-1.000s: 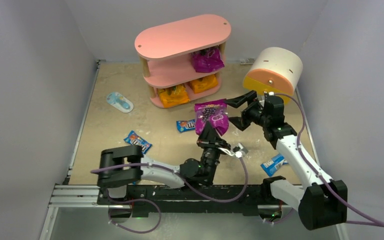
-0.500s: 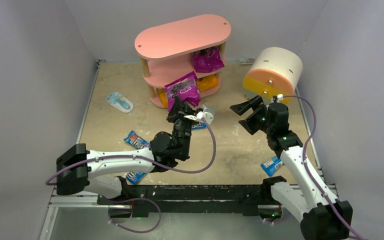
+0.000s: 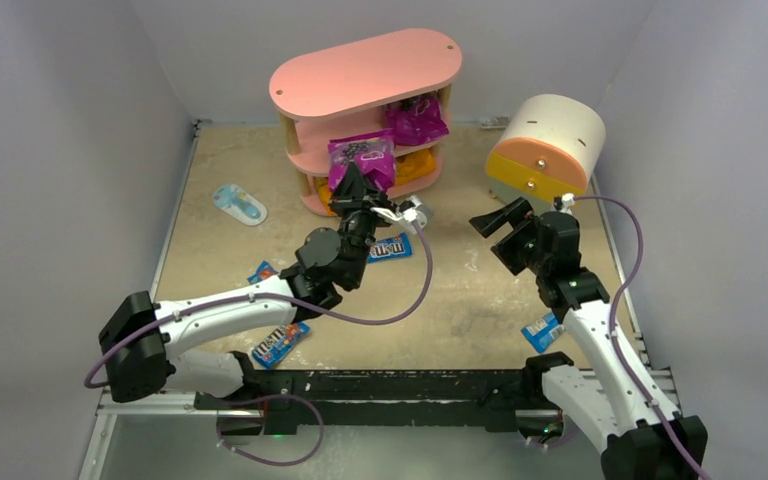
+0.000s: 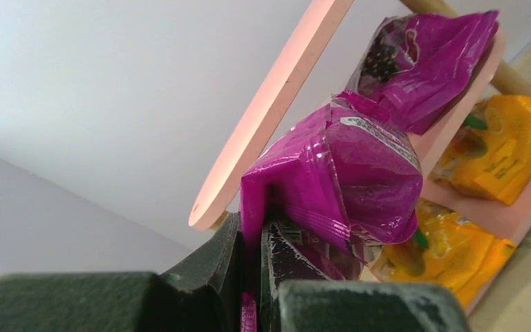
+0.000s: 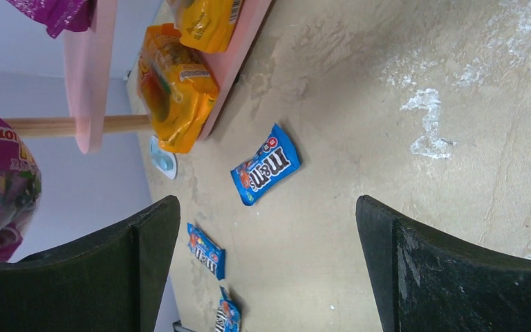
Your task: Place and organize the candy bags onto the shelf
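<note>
Above table (image 3: 460, 290): purple bag (image 3: 362, 160) in left gripper (image 3: 359, 192)

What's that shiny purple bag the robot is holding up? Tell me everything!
The purple bag is shiny, crinkly plastic, magenta with a dark picture and a small white label, puffy and full. The left tool pinches its lower edge, holding it upright by the middle board of the pink shelf, beside another purple bag. Whether it touches the shelf is unclear.
</note>
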Robot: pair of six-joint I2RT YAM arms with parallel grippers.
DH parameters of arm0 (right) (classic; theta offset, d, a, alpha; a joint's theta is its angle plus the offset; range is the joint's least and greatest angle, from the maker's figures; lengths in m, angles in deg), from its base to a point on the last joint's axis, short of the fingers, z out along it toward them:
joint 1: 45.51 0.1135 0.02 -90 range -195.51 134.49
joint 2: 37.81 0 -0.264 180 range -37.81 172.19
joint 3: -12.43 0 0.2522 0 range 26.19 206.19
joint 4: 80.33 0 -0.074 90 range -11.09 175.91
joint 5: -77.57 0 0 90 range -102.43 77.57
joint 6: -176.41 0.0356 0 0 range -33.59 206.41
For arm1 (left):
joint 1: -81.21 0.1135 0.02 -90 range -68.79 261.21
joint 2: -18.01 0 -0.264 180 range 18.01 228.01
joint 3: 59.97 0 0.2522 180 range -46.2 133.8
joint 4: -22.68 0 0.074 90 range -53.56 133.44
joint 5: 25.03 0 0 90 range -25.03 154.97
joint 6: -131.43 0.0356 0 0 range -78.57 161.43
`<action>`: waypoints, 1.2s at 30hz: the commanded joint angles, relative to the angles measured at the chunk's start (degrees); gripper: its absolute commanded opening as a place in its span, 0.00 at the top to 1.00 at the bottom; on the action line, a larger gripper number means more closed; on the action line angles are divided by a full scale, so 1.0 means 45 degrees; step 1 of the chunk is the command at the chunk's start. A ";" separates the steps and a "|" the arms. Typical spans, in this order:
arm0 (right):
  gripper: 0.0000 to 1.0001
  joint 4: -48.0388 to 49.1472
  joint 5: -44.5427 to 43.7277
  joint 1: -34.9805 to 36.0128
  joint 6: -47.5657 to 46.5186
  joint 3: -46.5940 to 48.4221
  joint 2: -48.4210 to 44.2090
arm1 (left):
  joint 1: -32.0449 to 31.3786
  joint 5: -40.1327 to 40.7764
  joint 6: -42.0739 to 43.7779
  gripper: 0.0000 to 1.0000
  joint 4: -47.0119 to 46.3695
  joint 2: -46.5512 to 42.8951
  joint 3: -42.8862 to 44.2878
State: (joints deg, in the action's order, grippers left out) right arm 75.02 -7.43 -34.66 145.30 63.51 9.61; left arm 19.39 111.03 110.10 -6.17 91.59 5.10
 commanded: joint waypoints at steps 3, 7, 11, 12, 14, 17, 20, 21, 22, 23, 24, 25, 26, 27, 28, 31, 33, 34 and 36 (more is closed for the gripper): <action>0.02 0.0110 -0.0010 -0.0029 -0.0311 0.0189 0.0252 | 0.1040 -0.1249 0.1523 1.00 -0.1690 0.0985 0.1278; 0.02 0.0071 -0.0222 -0.0067 -0.0313 0.0217 0.0013 | 0.1647 -0.1377 0.1536 1.00 -0.2124 0.1506 0.1376; 0.02 -0.0101 -0.0485 -0.0106 -0.0473 0.0361 -0.0161 | 0.2302 -0.1360 0.1328 1.00 -0.2710 0.2324 0.1487; 0.02 -0.0167 -0.0543 -0.0124 -0.0512 0.0408 -0.0185 | 0.2419 -0.1383 0.1451 1.00 -0.3150 0.2541 0.1435; 0.02 -0.0262 -0.0646 -0.0145 -0.0560 0.0461 -0.0248 | 0.2664 -0.1391 0.1706 1.00 -0.3886 0.3033 0.1392; 0.02 -0.0251 -0.0631 -0.0182 -0.0611 0.0424 -0.0336 | 0.3332 -0.1498 0.1667 1.00 -0.4478 0.3745 0.1521; 0.02 -0.0235 -0.0565 -0.0219 -0.0649 0.0363 -0.0367 | 0.3934 -0.1502 0.1609 1.00 -0.5033 0.4460 0.1719; 0.02 -0.0262 -0.0563 -0.0238 -0.0651 0.0342 -0.0369 | 0.4083 -0.1537 0.1567 1.00 -0.5107 0.4658 0.1779; 0.02 -0.0263 -0.0548 -0.0270 -0.0652 0.0325 -0.0348 | 0.4179 -0.1534 0.1500 1.00 -0.5046 0.4839 0.1864; 0.02 -0.0256 -0.0529 -0.0293 -0.0647 0.0289 -0.0348 | 0.4289 -0.1517 0.1397 1.00 -0.4950 0.5035 0.1951; 0.02 -0.0255 -0.0483 -0.0316 -0.0646 0.0267 -0.0326 | 0.4366 -0.1524 0.1294 1.00 -0.4851 0.5206 0.2042; 0.02 -0.0240 -0.0409 -0.0345 -0.0661 0.0247 -0.0308 | 0.4454 -0.1520 0.1185 1.00 -0.4738 0.5396 0.2161; 0.02 -0.0238 -0.0363 -0.0373 -0.0675 0.0225 -0.0299 | 0.4528 -0.1535 0.1111 1.00 -0.4647 0.5603 0.2286; 0.02 -0.0235 -0.0333 -0.0394 -0.0684 0.0205 -0.0300 | 0.4587 -0.1553 0.1102 1.00 -0.4630 0.5785 0.2431; 0.02 -0.0237 -0.0327 -0.0414 -0.0697 0.0186 -0.0295 | 0.4635 -0.1573 0.1115 1.00 -0.4691 0.6023 0.2534; 0.02 -0.0288 -0.0312 -0.0488 -0.0753 0.0146 -0.0297 | 0.4747 -0.1631 0.1173 1.00 -0.4759 0.6539 0.2777; 0.02 -0.0293 -0.0309 -0.0514 -0.0813 0.0110 -0.0321 | 0.4822 -0.1692 0.1177 1.00 -0.4801 0.6771 0.2877; 0.02 -0.0294 -0.0324 -0.0531 -0.0804 0.0091 -0.0349 | 0.4870 -0.1732 0.1144 1.00 -0.4732 0.6864 0.2934; 0.02 -0.0294 -0.0329 -0.0579 -0.0882 0.0069 -0.0351 | 0.4990 -0.1862 0.0983 1.00 -0.4483 0.7069 0.3066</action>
State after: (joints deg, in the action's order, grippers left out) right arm 74.03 -8.46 -36.75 142.83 63.53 8.65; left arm 40.68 104.96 115.82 -23.81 122.15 15.77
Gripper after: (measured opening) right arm 0.980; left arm 0.078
